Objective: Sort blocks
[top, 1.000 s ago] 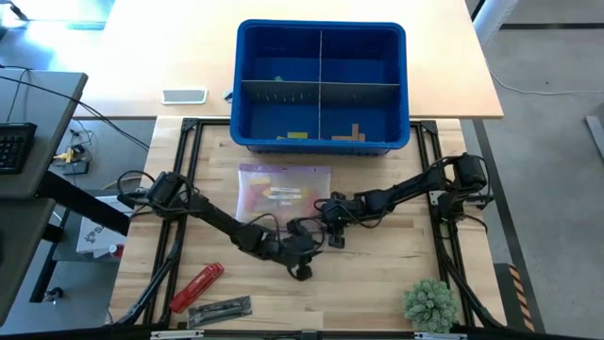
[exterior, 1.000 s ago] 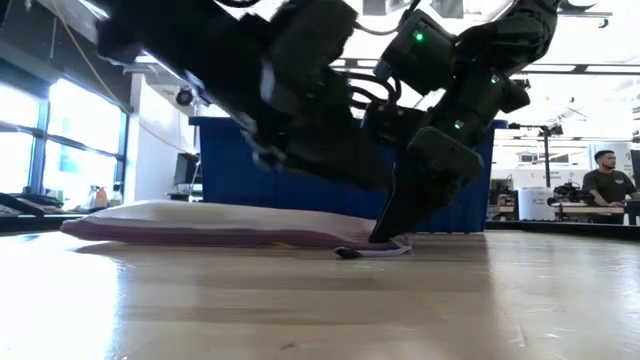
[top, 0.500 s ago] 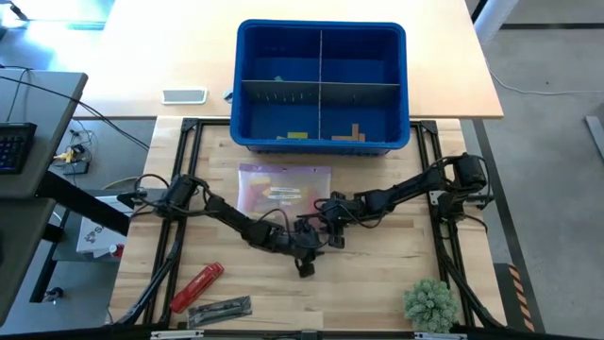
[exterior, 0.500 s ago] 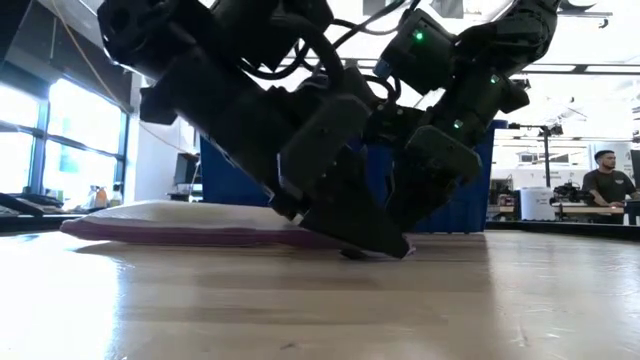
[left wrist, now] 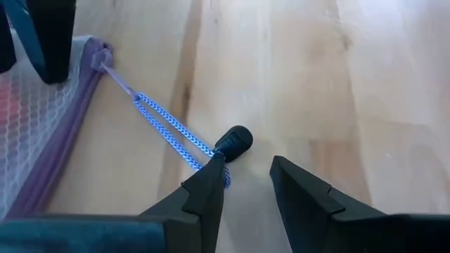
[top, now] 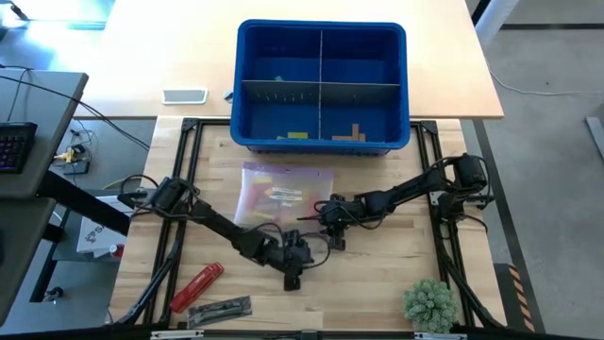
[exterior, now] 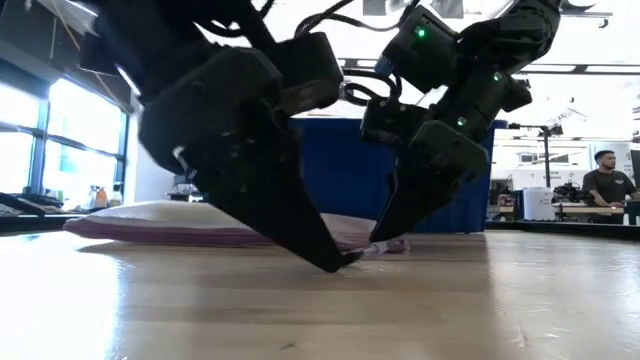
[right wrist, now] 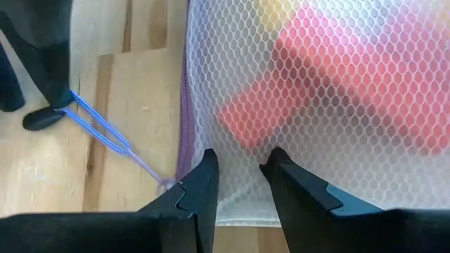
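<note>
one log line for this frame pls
left claw: open, tips beside zipper pull | right claw: on mesh pouch corner | mesh pouch: flat on table, before blue bin

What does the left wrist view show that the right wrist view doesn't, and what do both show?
Only the left wrist view: the wide stretch of bare table beyond the black pull knob. Only the right wrist view: a blurred yellow shape inside the mesh pouch. Both show the blue cord, the knob and the pouch's purple edge.
</note>
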